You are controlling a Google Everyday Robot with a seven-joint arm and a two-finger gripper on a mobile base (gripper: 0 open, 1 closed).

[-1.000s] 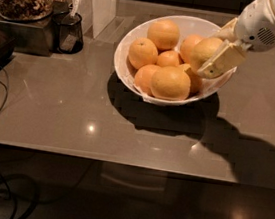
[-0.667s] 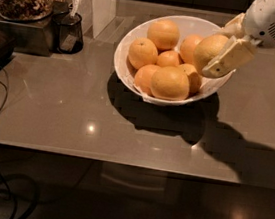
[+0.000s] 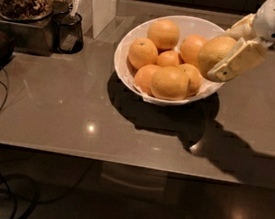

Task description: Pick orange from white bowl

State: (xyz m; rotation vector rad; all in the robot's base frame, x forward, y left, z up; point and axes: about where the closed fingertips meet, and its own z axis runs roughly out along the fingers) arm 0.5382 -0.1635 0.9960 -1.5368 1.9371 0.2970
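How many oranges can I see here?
8. Seven oranges lie heaped in the white bowl; the eighth, the orange, is held by the gripper over its right rim. Others may hide underneath.

From my remote seat I saw a glossy grey countertop (image 3: 52,105) catching small light glints, a white pillar (image 3: 101,1) behind, dark floor with cables (image 3: 0,197) below, and the gripper (image 3: 225,53) at upper right clasping the orange (image 3: 211,51).

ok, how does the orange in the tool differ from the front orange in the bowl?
The orange in the tool is paler, yellower; the front orange is deeper orange. The first is clamped in the tool at the white bowl's right edge; the front orange rests in the pile. A finger hides part of the first; the front orange shows whole. Both are round.
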